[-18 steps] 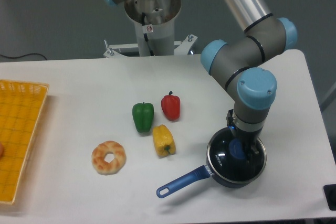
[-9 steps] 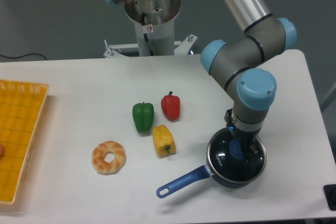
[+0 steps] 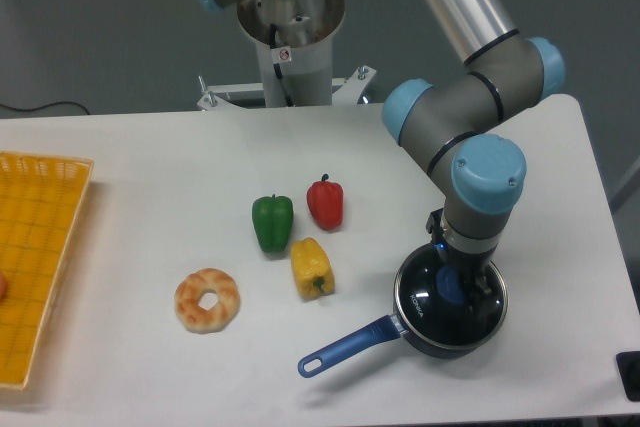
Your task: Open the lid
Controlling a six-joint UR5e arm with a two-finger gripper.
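We see our two-finger gripper (image 3: 456,284) down over the round clear glass lid (image 3: 432,309) on the near right; its grip state is unclear.

I count three peppers: green (image 3: 272,222), red (image 3: 325,203), yellow (image 3: 312,267). One donut (image 3: 207,299), one pan (image 3: 420,319), one lid (image 3: 428,299), one basket (image 3: 40,247).

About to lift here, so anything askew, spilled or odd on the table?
Nothing stands out. The lid sits level on the saucepan, the gripper is over its knob, and the peppers and bagel lie apart, nothing spilled.
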